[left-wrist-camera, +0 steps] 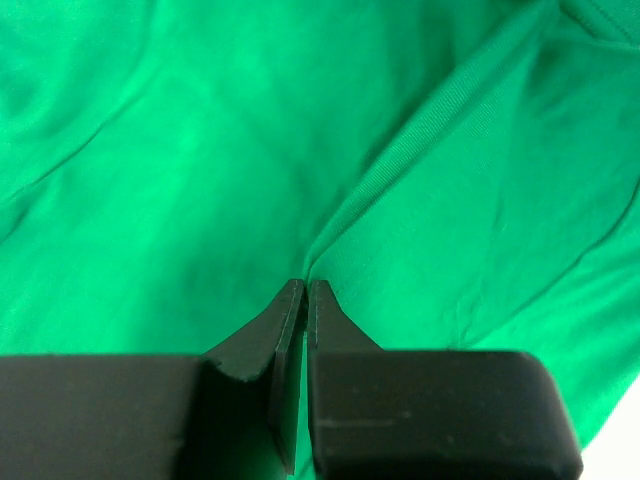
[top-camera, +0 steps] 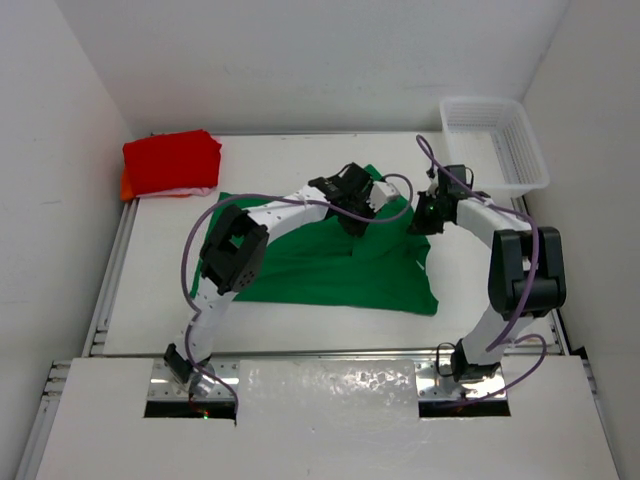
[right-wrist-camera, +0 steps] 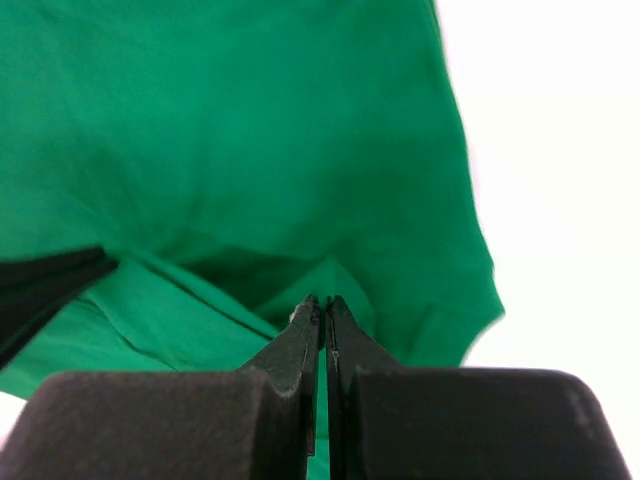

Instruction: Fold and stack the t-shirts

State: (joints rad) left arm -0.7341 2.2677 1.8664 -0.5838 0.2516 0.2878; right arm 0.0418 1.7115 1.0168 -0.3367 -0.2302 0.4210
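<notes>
Found green shirt (top-camera: 330, 270) mid-frame on table (top-camera: 150, 300). Noted left hand (left-wrist-camera: 306, 287) and right hand (right-wrist-camera: 322, 303) each clamped on a fold within it. Judged thin pinches liable to slip and skew fold if lifted unevenly.

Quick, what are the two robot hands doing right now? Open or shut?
Left gripper: shut, pinching the green shirt.
Right gripper: shut, pinching the green shirt too.

Left pincer (top-camera: 357, 222) and right pincer (top-camera: 420, 224) at middle and right part of green t-shirt (top-camera: 330, 270); red t-shirt (top-camera: 172, 160) far left
</notes>
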